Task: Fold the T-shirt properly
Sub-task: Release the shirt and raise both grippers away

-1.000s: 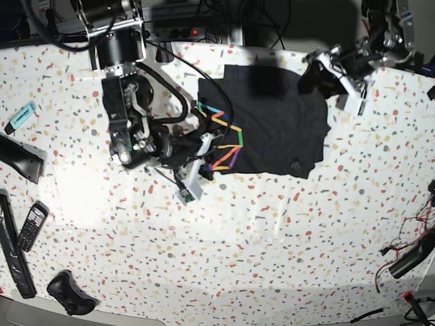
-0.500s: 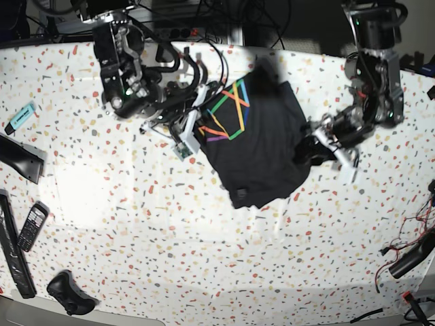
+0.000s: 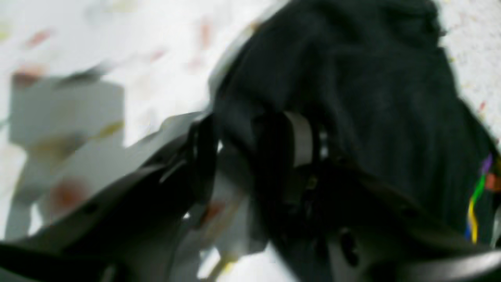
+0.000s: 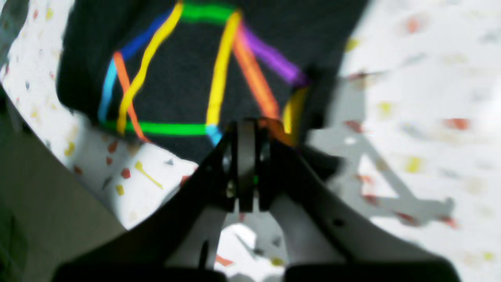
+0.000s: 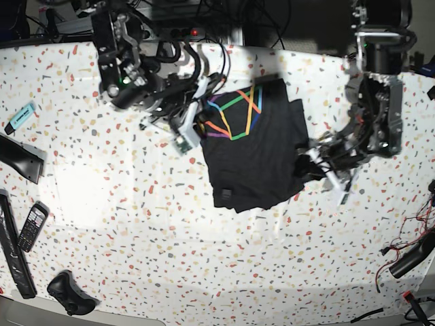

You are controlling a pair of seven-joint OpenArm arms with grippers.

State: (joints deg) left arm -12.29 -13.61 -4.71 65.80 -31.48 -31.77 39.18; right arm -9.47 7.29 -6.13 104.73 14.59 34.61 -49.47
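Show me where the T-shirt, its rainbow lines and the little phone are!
T-shirt (image 5: 262, 166): base view, plain black middle of the fabric.
rainbow lines (image 4: 219, 74): right wrist view, a yellow stripe of the print.
phone (image 5: 32, 226): base view, its keypad, at the table's left edge.

Robotics lab or test bench. Two arms mounted over surface (image 5: 204, 272) with speckled terrazzo-pattern white cover. Tangle of black cables (image 5: 224, 13) and power strip with red light (image 5: 196, 31) along rear edge. Loose red wires (image 5: 408, 234) at one edge. Mobile phone (image 5: 31, 227), highlighter (image 5: 20, 117), black gear scattered at other edge.
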